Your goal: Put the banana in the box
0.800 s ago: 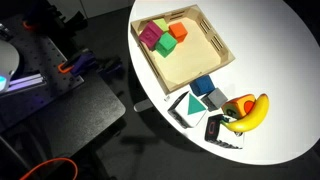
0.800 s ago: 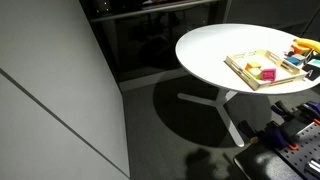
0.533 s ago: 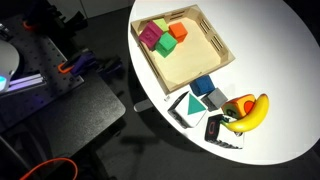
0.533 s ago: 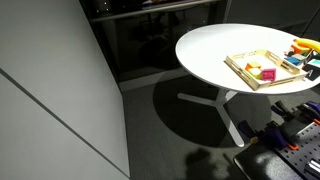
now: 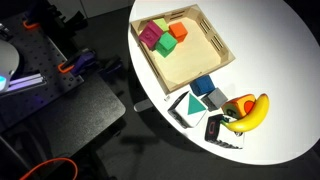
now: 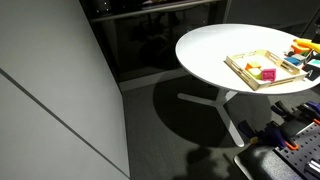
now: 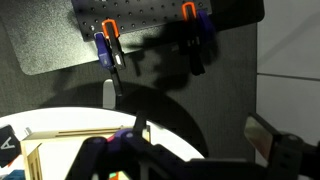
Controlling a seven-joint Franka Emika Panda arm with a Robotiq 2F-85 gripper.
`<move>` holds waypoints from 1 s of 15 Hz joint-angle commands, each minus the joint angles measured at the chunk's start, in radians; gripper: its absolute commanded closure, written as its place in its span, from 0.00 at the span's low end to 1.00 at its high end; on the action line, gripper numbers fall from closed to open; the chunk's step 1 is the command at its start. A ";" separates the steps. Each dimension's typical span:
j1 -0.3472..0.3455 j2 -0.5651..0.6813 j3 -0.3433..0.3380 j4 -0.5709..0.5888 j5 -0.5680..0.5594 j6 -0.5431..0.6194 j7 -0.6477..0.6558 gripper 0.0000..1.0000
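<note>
The banana (image 5: pixel 252 112) lies yellow and curved at the table's near edge, resting against an orange-and-yellow cube (image 5: pixel 238 104); it also shows at the frame's right edge in an exterior view (image 6: pixel 303 45). The box (image 5: pixel 222 52) is a shallow light-wood tray holding green, magenta and orange blocks in its far corner; it shows in both exterior views (image 6: pixel 240 63). My gripper (image 7: pixel 185 145) shows only in the wrist view, as dark blurred fingers set wide apart, empty, off to the side of the table. A strip of the box's edge (image 7: pixel 70 133) shows there.
A blue block (image 5: pixel 203 86), a grey block (image 5: pixel 214 98) and black-and-white patterned blocks (image 5: pixel 222 130) lie between box and banana on the round white table (image 5: pixel 285 40). A dark pegboard with orange and blue clamps (image 7: pixel 130 30) lies beside the table.
</note>
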 commanded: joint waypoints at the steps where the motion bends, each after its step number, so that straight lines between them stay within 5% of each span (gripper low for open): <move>1: -0.032 0.079 0.009 0.043 -0.018 0.054 0.015 0.00; 15: -0.123 0.433 -0.010 0.250 -0.103 0.318 0.100 0.00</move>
